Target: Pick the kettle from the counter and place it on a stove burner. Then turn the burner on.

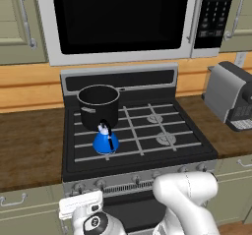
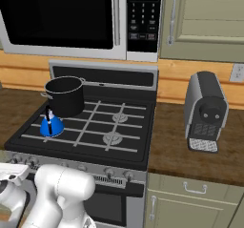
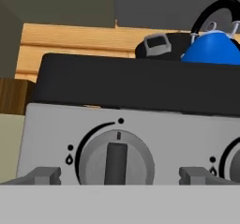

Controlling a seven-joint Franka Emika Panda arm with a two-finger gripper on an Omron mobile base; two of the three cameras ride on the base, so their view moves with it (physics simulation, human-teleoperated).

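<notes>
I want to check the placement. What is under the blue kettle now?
The kettle stands on the grates of the stove's front-left burner, just in front of the black pot. The burner head itself is hidden under it.

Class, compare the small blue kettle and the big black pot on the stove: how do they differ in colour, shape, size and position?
The small bright-blue cone-shaped kettle is blue and tapers upward; the big black cylindrical pot is black with straight sides. The kettle is much smaller and lower than the pot. The kettle has a thin black arched handle over its top; the pot is open-topped. The kettle sits in front, the pot behind. Both stand upright on the left side of the black gas range.
</notes>
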